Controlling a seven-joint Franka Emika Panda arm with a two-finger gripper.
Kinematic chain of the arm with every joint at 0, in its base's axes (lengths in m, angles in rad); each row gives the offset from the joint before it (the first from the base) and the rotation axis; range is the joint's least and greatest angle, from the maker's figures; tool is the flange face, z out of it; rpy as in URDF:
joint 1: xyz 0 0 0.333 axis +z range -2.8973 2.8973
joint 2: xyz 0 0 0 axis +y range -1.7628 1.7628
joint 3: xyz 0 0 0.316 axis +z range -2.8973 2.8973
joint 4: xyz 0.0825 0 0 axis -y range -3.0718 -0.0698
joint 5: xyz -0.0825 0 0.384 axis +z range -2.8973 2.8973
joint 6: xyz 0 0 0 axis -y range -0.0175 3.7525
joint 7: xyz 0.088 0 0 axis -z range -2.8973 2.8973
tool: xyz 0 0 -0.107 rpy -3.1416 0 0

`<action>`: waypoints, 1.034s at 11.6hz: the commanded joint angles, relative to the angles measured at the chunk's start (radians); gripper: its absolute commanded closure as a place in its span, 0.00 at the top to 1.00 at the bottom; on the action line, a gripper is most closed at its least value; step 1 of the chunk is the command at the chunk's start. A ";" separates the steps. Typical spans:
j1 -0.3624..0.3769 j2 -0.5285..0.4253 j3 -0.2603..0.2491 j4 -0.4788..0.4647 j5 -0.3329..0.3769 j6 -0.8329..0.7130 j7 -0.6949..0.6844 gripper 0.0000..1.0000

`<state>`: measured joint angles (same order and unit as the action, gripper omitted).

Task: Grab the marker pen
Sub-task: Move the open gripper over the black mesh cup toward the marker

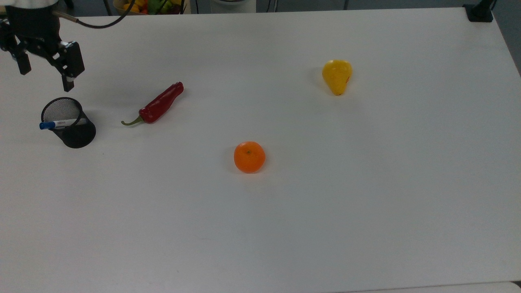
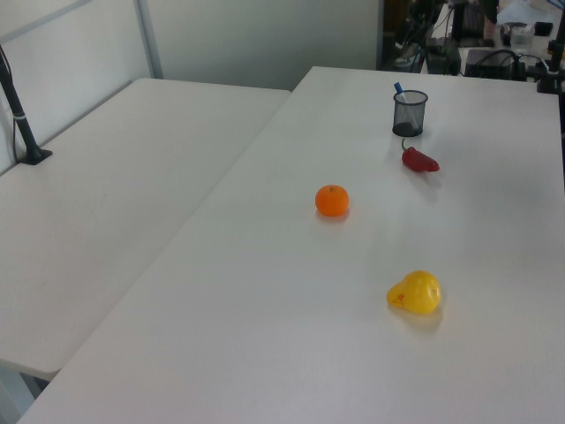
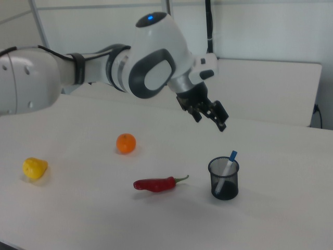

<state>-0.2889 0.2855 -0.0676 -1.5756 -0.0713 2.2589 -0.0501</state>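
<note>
End effector (image 1: 44,77) spread, empty, hovering at twelve o'clock of the mesh cup (image 1: 69,123); marker pen (image 1: 61,123) leans inside; a low approach risks tipping the cup.

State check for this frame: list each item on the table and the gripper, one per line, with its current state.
gripper: jaws open, empty, above the table near the pen cup
marker pen: standing tilted in the cup, blue cap up
pen cup: upright
red chilli: lying flat
orange: resting on the table
pear: lying on its side

Black mesh cup (image 1: 69,122), red chilli (image 1: 158,103), blue-capped marker pen (image 1: 59,123)
</note>
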 commanded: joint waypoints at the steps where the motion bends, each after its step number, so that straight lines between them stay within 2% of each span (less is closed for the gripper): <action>1: 0.002 0.079 -0.023 -0.004 -0.056 0.100 0.006 1.00; 5: 0.004 0.153 -0.035 -0.006 -0.056 0.221 0.021 0.96; 7: 0.004 0.182 -0.038 -0.006 -0.058 0.281 0.073 0.86; 11: 0.001 0.218 -0.038 -0.007 -0.076 0.346 0.078 0.68; 12: -0.001 0.219 -0.038 -0.007 -0.088 0.349 0.078 0.68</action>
<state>-0.2921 0.4996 -0.0964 -1.5768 -0.1098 2.5687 -0.0033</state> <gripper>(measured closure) 0.269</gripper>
